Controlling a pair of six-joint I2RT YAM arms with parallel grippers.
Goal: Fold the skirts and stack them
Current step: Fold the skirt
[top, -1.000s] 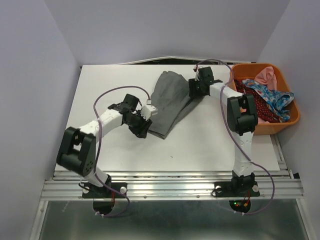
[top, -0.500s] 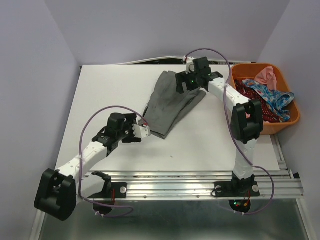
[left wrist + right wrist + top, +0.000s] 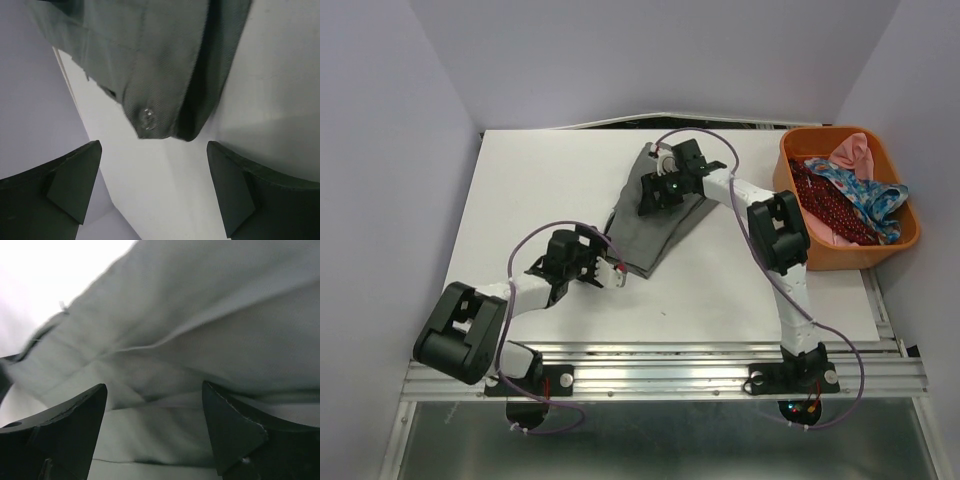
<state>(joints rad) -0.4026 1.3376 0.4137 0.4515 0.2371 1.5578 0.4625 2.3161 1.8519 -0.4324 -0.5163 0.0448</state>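
While the grey skirt (image 3: 665, 222) is lying doubled in the middle of the worktop (image 3: 540, 180), the left tool (image 3: 612, 274) is hovering spread at its 7 o'clock corner and the right tool (image 3: 655, 195), also spread, over its 12 o'clock half; either pinch catching only 1 layer is risking dragging the fold apart.

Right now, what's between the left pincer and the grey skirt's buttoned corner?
Only bare white table. The left wrist view shows the open left pincer just short of the grey skirt.
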